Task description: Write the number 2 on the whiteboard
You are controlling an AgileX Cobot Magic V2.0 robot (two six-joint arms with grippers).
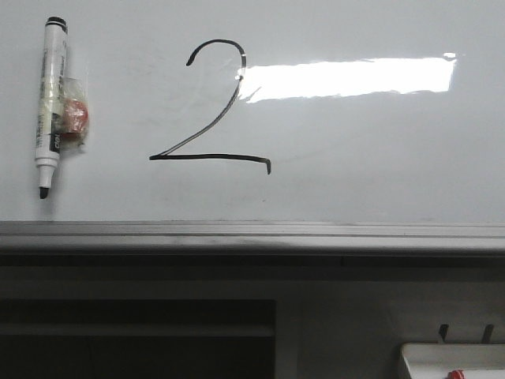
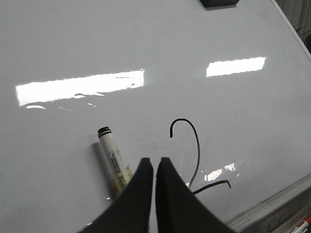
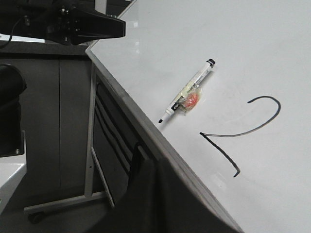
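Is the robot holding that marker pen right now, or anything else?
No, nothing is held. The marker sits alone on the whiteboard, left of the number 2. The left gripper is shut and empty.

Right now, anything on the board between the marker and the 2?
Nothing: front view shows bare whiteboard between the marker and the number 2, just faint smudges.

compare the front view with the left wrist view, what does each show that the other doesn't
Only the front view shows the marker's tip, the red piece taped to the marker, and a white tray below the rail.

Only the left wrist view shows the left gripper, closed, and a dark object at the board's far edge.

Both show the whiteboard, the marker and the number 2.
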